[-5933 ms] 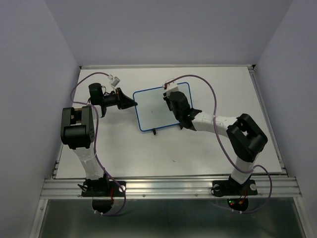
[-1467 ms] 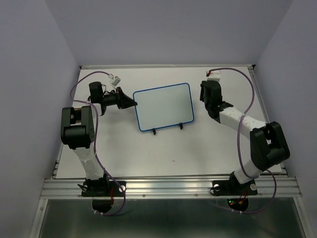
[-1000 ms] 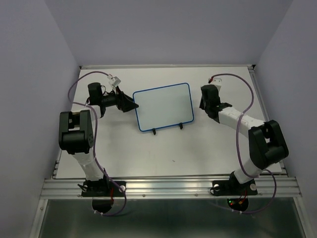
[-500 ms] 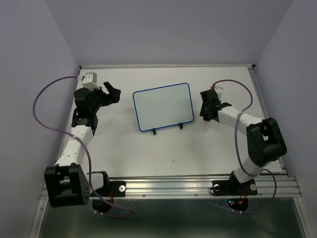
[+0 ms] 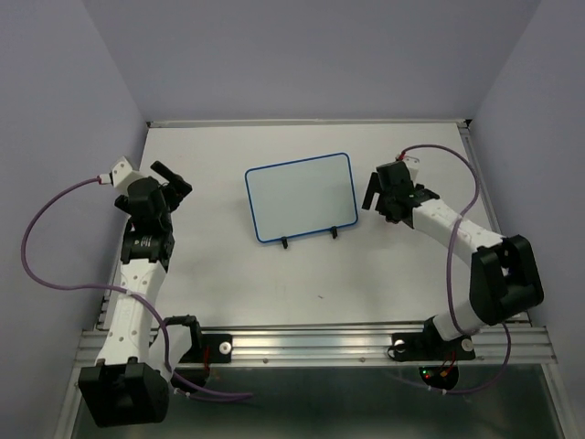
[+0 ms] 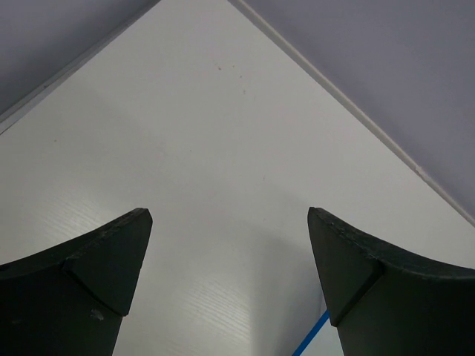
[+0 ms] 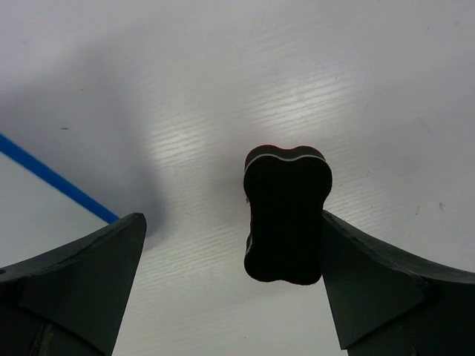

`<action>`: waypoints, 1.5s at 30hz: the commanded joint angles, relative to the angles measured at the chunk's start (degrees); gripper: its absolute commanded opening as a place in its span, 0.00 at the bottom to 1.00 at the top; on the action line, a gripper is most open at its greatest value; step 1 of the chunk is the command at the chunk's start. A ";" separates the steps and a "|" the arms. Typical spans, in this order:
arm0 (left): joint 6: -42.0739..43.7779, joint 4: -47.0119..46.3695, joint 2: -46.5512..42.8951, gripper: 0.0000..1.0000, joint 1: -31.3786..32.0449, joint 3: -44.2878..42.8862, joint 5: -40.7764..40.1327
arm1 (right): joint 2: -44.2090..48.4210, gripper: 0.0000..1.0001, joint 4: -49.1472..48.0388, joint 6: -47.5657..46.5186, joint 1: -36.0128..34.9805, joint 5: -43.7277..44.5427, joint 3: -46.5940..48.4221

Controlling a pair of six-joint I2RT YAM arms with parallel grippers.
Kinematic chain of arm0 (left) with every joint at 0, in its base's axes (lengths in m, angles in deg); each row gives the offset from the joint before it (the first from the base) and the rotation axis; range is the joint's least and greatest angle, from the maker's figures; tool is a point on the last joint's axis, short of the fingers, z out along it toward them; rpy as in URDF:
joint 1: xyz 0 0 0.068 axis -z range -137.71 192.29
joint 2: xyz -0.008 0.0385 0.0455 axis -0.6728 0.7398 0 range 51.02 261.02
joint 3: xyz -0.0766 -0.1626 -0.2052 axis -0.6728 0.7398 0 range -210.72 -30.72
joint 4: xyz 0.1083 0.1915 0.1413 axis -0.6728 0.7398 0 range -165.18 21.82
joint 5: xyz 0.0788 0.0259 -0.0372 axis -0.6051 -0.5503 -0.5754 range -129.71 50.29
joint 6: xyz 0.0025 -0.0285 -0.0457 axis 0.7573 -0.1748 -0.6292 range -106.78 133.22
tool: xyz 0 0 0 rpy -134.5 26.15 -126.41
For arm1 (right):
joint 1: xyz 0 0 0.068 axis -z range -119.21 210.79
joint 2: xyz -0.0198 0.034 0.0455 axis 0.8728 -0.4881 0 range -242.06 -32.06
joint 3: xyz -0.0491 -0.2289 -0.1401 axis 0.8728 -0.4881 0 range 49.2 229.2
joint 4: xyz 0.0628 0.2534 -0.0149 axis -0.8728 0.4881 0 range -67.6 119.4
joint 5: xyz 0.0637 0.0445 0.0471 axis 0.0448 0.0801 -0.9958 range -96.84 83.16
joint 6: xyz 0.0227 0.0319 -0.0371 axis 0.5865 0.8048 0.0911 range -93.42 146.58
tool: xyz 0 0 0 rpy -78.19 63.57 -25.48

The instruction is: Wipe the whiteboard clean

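Note:
The whiteboard [image 5: 300, 197], white with a thin blue frame and two black feet, lies mid-table with a blank face. Its blue edge shows in the left wrist view [image 6: 315, 335] and the right wrist view [image 7: 52, 176]. A black bone-shaped eraser [image 7: 286, 213] lies on the table right of the board. It sits between the wide-apart fingers of my right gripper [image 7: 231, 219], close against the right finger. In the top view my right gripper [image 5: 377, 194] covers the eraser. My left gripper [image 5: 171, 181] stands open and empty, well left of the board.
The white table [image 5: 320, 274] ends at walls on the left, back and right. A metal rail [image 5: 311, 343] runs along the near edge by the arm bases. Purple cables loop off both arms.
My right gripper has opened and let go of the eraser beside the board's right edge. My left arm has swung back and left, away from the board's left edge.

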 commanded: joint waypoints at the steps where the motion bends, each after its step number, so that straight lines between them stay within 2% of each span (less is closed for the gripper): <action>1: -2.23 6.16 -1.36 0.99 0.61 -3.89 -5.74 | 8.89 1.00 1.45 0.34 0.45 2.70 1.72; 5: -2.23 7.22 -1.45 0.99 0.79 -4.59 -6.10 | 13.46 1.00 3.48 0.87 0.45 2.62 1.81; 8: -1.97 7.31 -1.10 0.99 0.87 -4.94 -5.92 | 12.77 1.00 3.39 1.13 0.45 2.53 0.41; 18: -1.53 7.31 -0.57 0.99 1.23 -4.33 -5.75 | -3.05 1.00 3.48 1.48 2.29 -3.97 0.58; 31: -0.83 7.05 -0.75 0.99 1.66 -4.42 -6.27 | -9.03 1.00 2.34 2.97 7.57 -7.59 -0.48; 37: -0.57 6.87 -0.39 0.99 2.02 -4.59 -6.36 | -4.65 1.00 1.55 2.45 7.57 -4.68 -1.44; 41: -0.48 7.14 -0.57 0.99 2.28 -4.86 -6.54 | 3.08 1.00 1.11 -0.09 7.57 -4.06 -1.18; 45: -0.74 7.49 -1.19 0.99 2.28 -5.03 -7.24 | 16.58 1.00 -0.64 -1.24 7.57 -1.79 -1.27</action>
